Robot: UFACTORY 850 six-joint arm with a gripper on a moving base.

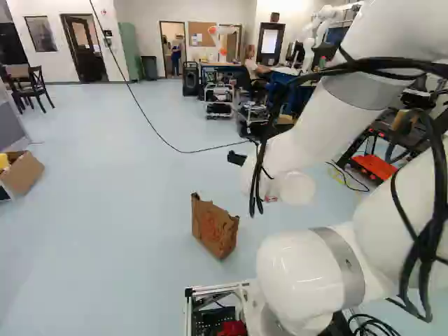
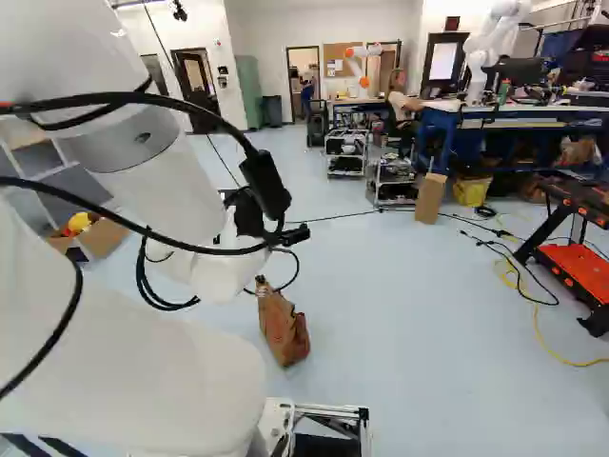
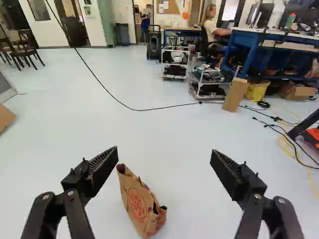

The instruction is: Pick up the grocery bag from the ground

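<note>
A: Where does the grocery bag (image 3: 142,204) lie from the gripper (image 3: 164,151)?

B: Ahead of the gripper and well below it, upright on the floor (image 3: 65,124), a little to the left of the gripper's middle line. It shows between the two fingers in the wrist view, nearer the left one, but that is only the line of sight; the gripper touches nothing.

A: How do the fingers stand?

B: Spread wide, one to each side, with nothing pinched between them.

A: And the bag's long axis?

B: Its crumpled top edge slants from farther off on the gripper's left to nearer on its right. The fingers would probably close best across that edge, so the gripper likely needs a turn as well as a tilt down.

A: Anything in the way?

B: Hardly. The black cable (image 3: 134,109) lies farther ahead of the gripper than the bag does. The likelier trouble is thin paper: a finger coming down off-line could tip the bag or fold its rim.
</note>
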